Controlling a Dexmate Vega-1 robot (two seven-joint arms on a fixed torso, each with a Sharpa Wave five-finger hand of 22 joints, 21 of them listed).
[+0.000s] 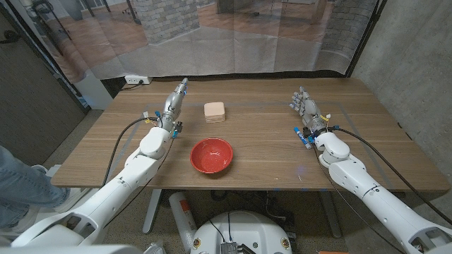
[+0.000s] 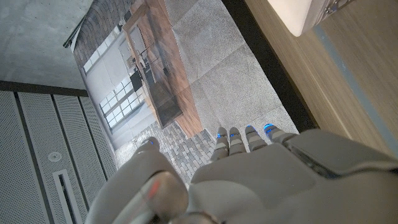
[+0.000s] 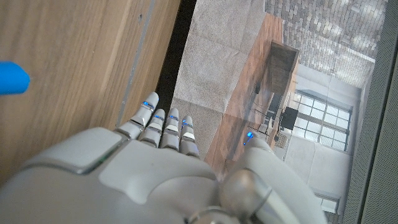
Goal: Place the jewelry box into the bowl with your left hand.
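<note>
A small beige jewelry box (image 1: 214,111) sits on the wooden table (image 1: 268,152) toward the back, left of centre. A corner of the box (image 2: 298,15) also appears in the left wrist view. In front of it stands a red bowl (image 1: 211,155), with nothing in it. My left hand (image 1: 174,104) is to the left of the box, a short gap away, fingers straight and pointing toward the far edge, holding nothing. My left hand (image 2: 249,180) shows its palm in its wrist view. My right hand (image 1: 306,109) stands at the right side, fingers apart, holding nothing; its palm (image 3: 155,174) fills its wrist view.
A person's leg in jeans (image 1: 18,176) is at the left edge beside the table. A power strip (image 1: 135,80) lies on the back left corner of the table. A blue object (image 3: 12,78) shows at the edge of the right wrist view.
</note>
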